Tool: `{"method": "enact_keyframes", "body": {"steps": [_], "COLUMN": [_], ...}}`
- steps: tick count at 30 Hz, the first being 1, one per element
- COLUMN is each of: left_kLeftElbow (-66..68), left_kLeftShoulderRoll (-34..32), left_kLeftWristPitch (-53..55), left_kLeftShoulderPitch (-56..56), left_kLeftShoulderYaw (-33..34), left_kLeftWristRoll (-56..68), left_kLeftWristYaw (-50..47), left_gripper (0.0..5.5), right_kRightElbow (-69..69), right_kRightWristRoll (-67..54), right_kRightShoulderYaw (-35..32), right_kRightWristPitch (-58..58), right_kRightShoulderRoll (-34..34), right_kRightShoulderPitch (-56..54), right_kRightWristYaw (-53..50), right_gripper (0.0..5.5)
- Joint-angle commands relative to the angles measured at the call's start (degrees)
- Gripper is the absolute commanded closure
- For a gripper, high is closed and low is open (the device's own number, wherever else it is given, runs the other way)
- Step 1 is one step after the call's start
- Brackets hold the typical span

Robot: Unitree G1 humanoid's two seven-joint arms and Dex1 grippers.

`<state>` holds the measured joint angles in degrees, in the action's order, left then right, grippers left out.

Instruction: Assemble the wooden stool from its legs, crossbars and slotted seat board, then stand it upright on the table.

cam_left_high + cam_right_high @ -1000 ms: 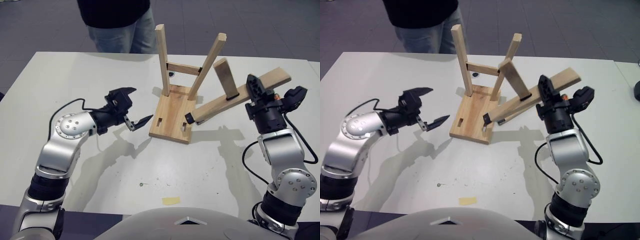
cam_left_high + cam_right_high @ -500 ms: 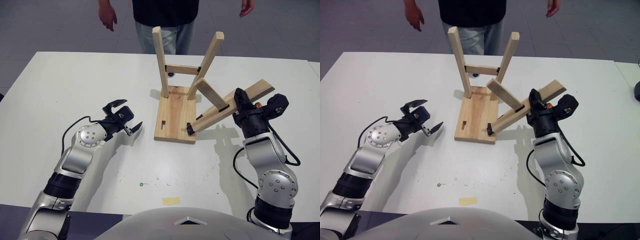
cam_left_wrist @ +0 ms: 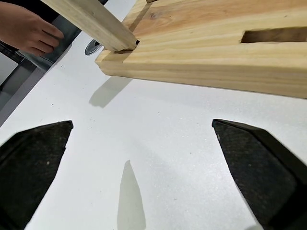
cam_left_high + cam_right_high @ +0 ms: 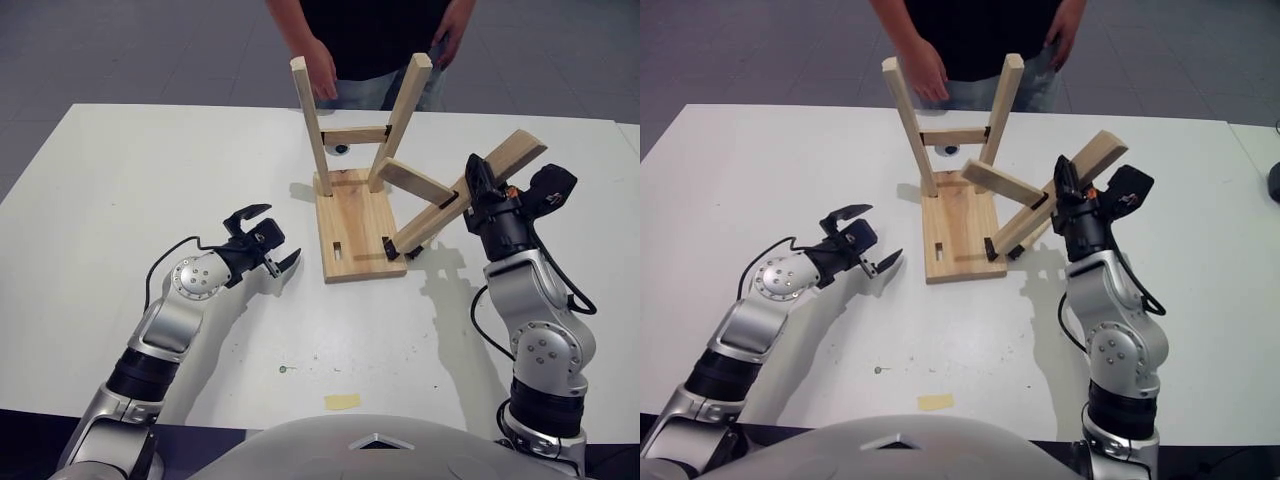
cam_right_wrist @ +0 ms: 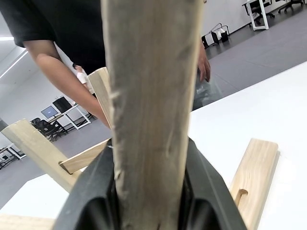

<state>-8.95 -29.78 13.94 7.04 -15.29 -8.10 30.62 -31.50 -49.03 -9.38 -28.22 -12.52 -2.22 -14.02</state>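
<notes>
The slotted seat board (image 4: 352,232) lies flat on the table with two legs (image 4: 308,130) standing in its far end, joined by a crossbar (image 4: 358,133). My right gripper (image 4: 472,190) is shut on a leg (image 4: 515,155) of the second leg pair, held slanted, its lower end at the board's right edge near a slot. A crossbar on that leg (image 4: 415,180) sticks out leftward. In the right wrist view the held leg (image 5: 151,96) runs between the pads (image 5: 96,196). My left gripper (image 4: 275,238) is open just left of the board (image 3: 216,52), nothing in it.
A person stands at the far table edge, one hand (image 4: 320,72) close to the upright legs; I cannot tell if it touches them. A yellow scrap (image 4: 341,401) lies near the front edge. A dark round fitting (image 4: 342,149) sits behind the board.
The right arm swung the leg with its crossbar left and down toward the board. The left arm came down toward the table. The board turned a little. A person's hands came in behind the upright legs.
</notes>
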Motion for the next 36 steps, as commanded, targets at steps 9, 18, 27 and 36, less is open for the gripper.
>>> {"method": "enact_keyframes", "body": {"steps": [9, 18, 27, 36], "left_kLeftElbow": [0.67, -2.59, -2.61, -2.14], "left_kLeftShoulderRoll": [2.0, 8.05, 8.7, 8.41], "left_kLeftWristPitch": [-0.08, 6.4, 6.16, 5.47], "left_kLeftShoulderPitch": [3.18, 4.58, 3.99, 3.46], "left_kLeftShoulderYaw": [-0.42, 5.72, 6.39, 5.24], "left_kLeftWristRoll": [-0.27, 7.72, 7.02, 6.36], "left_kLeftWristYaw": [1.85, -0.45, -3.34, -3.96], "left_gripper": [0.1, 0.1, 0.1, 0.1], "right_kRightElbow": [0.58, 0.38, 4.24, 7.94], "right_kRightWristRoll": [8.79, 13.35, 16.15, 16.84], "right_kRightShoulderYaw": [-0.24, -0.46, 0.29, 2.12], "right_kRightWristPitch": [2.79, 5.56, 5.08, 6.29], "right_kRightShoulderRoll": [0.2, 0.3, -0.04, -0.13], "right_kRightShoulderPitch": [-1.33, -1.79, -0.92, 1.0], "right_kRightWristYaw": [5.21, 10.9, 15.05, 21.97], "right_gripper": [4.49, 4.49, 4.49, 4.49]}}
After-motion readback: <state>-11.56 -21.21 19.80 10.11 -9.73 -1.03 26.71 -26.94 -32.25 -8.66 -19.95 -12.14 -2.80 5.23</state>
